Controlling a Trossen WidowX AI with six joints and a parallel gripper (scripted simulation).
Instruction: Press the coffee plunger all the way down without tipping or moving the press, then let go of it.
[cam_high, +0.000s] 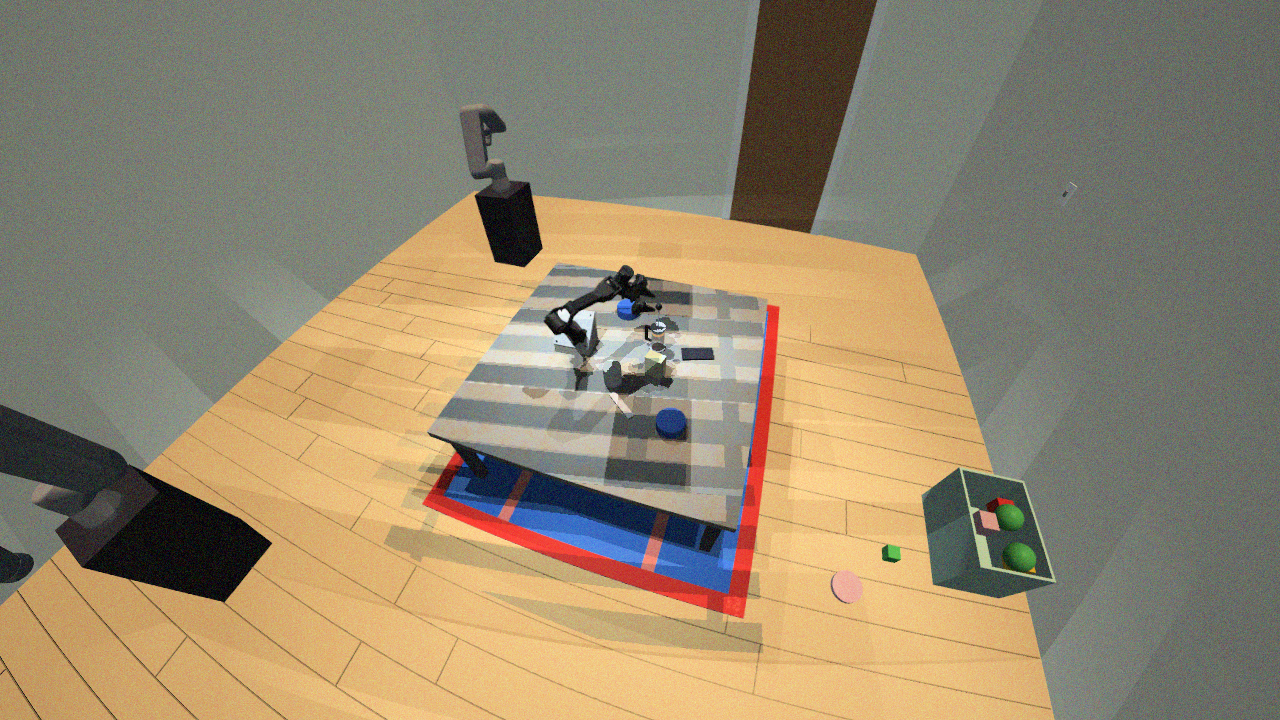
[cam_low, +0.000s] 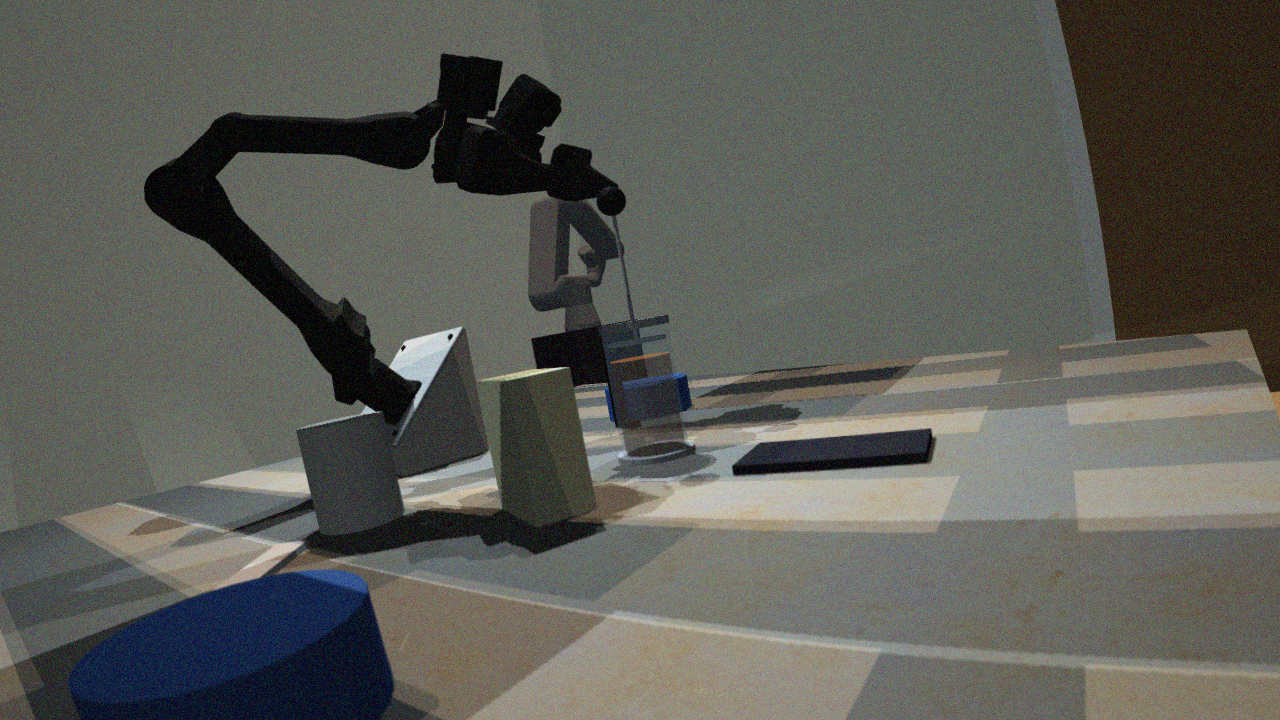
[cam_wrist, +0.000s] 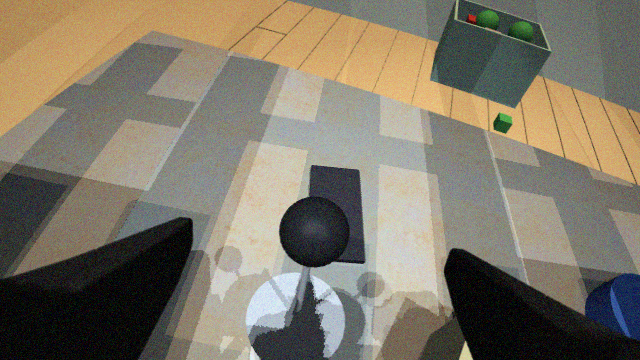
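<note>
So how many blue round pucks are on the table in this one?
2. One blue puck sits near the far edge, beside the gripper; the other blue puck sits toward the near edge. Nothing suggests a hidden third.
</note>
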